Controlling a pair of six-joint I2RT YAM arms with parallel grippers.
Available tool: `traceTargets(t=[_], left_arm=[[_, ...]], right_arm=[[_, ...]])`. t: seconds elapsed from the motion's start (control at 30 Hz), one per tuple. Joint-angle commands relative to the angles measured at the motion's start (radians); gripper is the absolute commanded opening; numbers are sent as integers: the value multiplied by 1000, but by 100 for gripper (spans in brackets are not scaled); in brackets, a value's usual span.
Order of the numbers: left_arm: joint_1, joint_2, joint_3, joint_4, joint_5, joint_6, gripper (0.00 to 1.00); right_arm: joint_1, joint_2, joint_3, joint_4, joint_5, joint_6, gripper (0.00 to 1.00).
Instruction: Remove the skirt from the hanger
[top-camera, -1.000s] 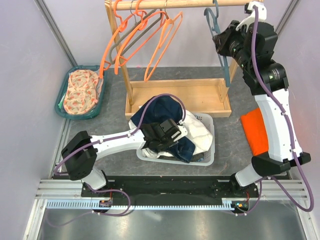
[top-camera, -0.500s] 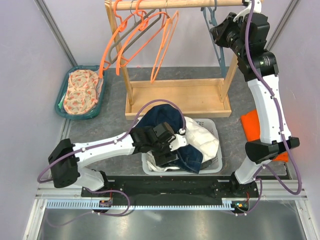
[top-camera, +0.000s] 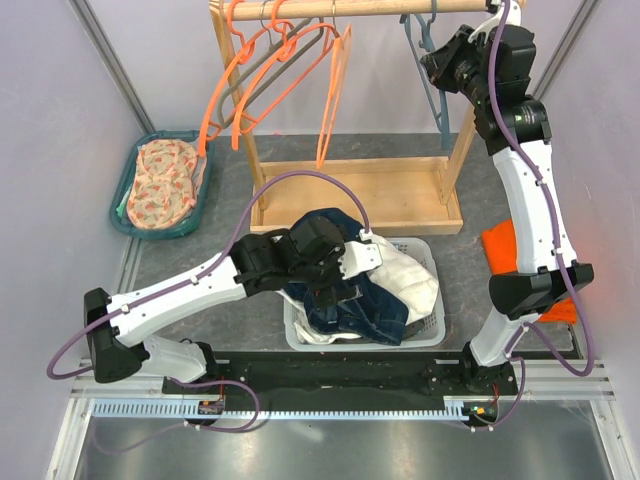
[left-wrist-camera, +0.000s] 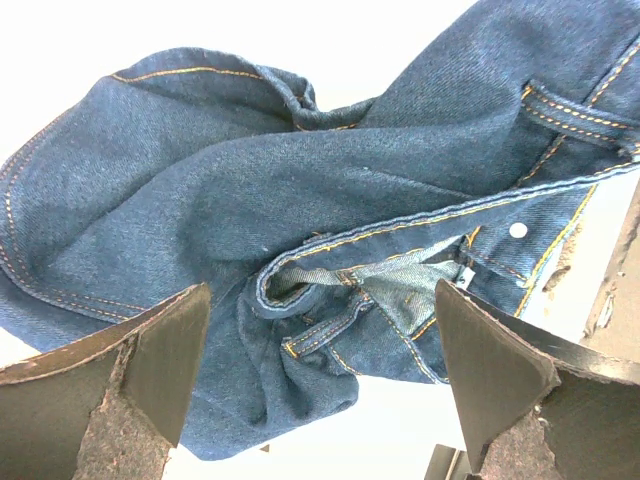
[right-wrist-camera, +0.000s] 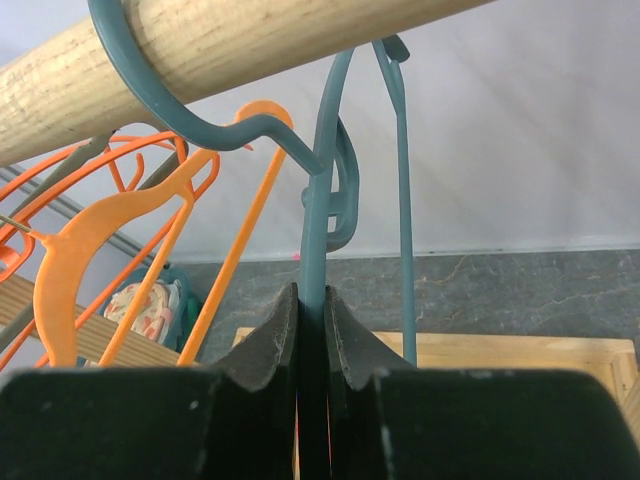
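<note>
The blue denim skirt (top-camera: 345, 303) lies crumpled in the white basket (top-camera: 427, 330), off any hanger. My left gripper (top-camera: 348, 270) hovers just above it, jaws wide open. In the left wrist view the skirt (left-wrist-camera: 300, 200) fills the frame beyond my left gripper (left-wrist-camera: 320, 325), and nothing sits between the fingers. My right gripper (top-camera: 441, 68) is up at the rail, shut on the teal hanger (top-camera: 441, 108). In the right wrist view my right gripper (right-wrist-camera: 311, 300) pinches the stem of the hanger (right-wrist-camera: 326, 180), whose hook sits over the wooden rod (right-wrist-camera: 250, 40).
Several orange hangers (top-camera: 270, 80) hang from the rod (top-camera: 340, 8) at the left. The wooden rack base (top-camera: 360, 195) stands behind the basket. White cloth (top-camera: 405, 275) shares the basket. A teal basket of floral fabric (top-camera: 160, 185) sits far left; an orange cloth (top-camera: 500, 255) lies at the right.
My left gripper has opened and lifted slightly. My right gripper has stayed shut on the teal hanger at the rod.
</note>
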Motion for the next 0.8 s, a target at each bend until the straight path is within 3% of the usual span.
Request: traceTargets(t=[0.0,0.2,0.37,0.57,0.77], left_arm=[[5,-6,18,-22,62,-21,100],[8,89,-126,112,113,-56,100],[81,247,-131,149,104,-68,100],[262,438,-85,208,-36,11,100],[338,501,-96,333,-201,73,99]], right_arm=[[-5,-14,-22,54,-20,8,0],[-5,-22,-21,52,-20,9,0],[-6,-23,-17,52,-20,8,0],[-8,-25,-30,54,-30,16,0],[-8,-24,-57,62,-21,11,0]])
